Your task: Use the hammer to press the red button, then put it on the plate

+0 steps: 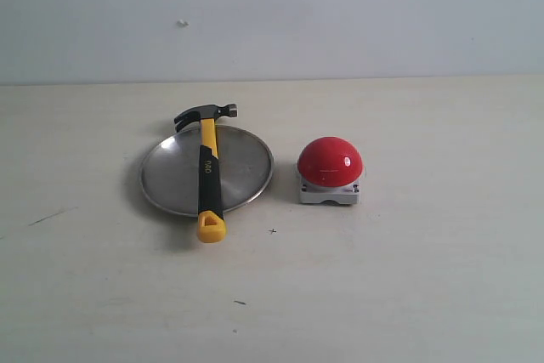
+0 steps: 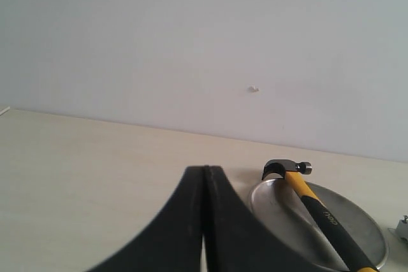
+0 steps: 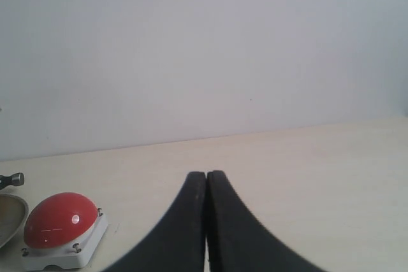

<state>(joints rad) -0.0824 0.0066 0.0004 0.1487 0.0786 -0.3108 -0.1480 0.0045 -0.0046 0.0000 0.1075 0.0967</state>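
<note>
Only the wrist views are showing the jaws. The left jaws, black and curved, are pressing flat together with nothing between them, pointing along the pale tabletop (image 1: 425,278) toward the wall (image 1: 340,14). The right jaws are sitting closed the same way, also empty.

The left wrist view is catching the hammer (image 1: 209,172) and most of the plate (image 1: 170,176). The right wrist view is catching the whole button (image 1: 329,161) and only the plate's edge. The exterior view alone is showing the hammer's yellow looped tip sticking out past the plate's near rim.

The hammer is lying across the plate, with its dark claw head jutting beyond the far rim. The plate is shining as round, shallow, brushed metal. The button, a glossy red dome on a squat grey square base, is sitting just beside the plate.
</note>
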